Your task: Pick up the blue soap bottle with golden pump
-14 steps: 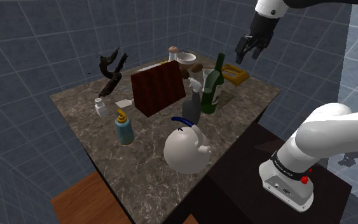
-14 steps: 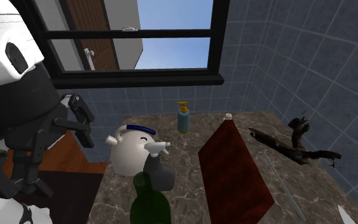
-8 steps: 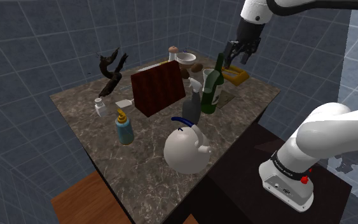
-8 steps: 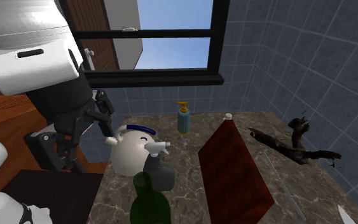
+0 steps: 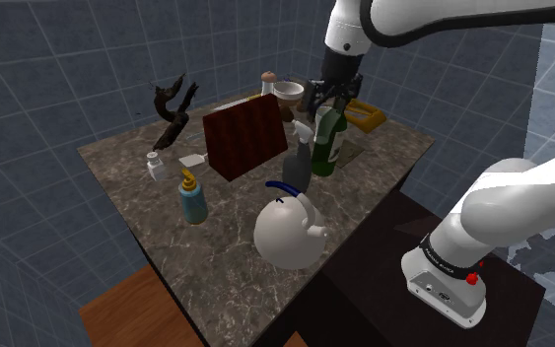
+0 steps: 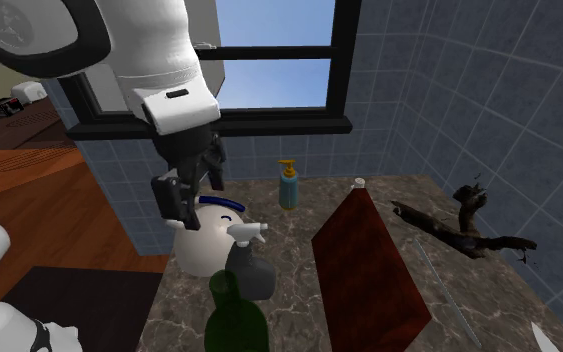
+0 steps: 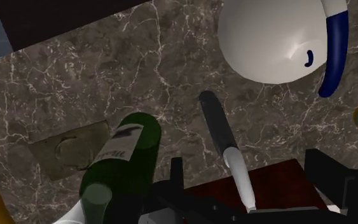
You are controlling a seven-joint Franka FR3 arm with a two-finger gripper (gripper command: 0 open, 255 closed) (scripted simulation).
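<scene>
My jaws hang apart and empty just above the green wine bottle (image 5: 330, 140), high enough to clear the tall clutter, while the blue soap bottle (image 5: 193, 201) stands upright beyond the white teapot (image 5: 287, 235), by the counter (image 5: 383, 163) edge under the window (image 6: 269, 60).

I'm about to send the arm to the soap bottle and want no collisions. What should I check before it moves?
1. Gripper open: ok.
2. Gripper above soap bottle: not ok; it hangs over the green bottle.
3. Soap bottle upright: ok.
4. Room around soap bottle: ok; teapot stands apart.
5. Low path: likely not ok; spray bottle, board near it.
</scene>
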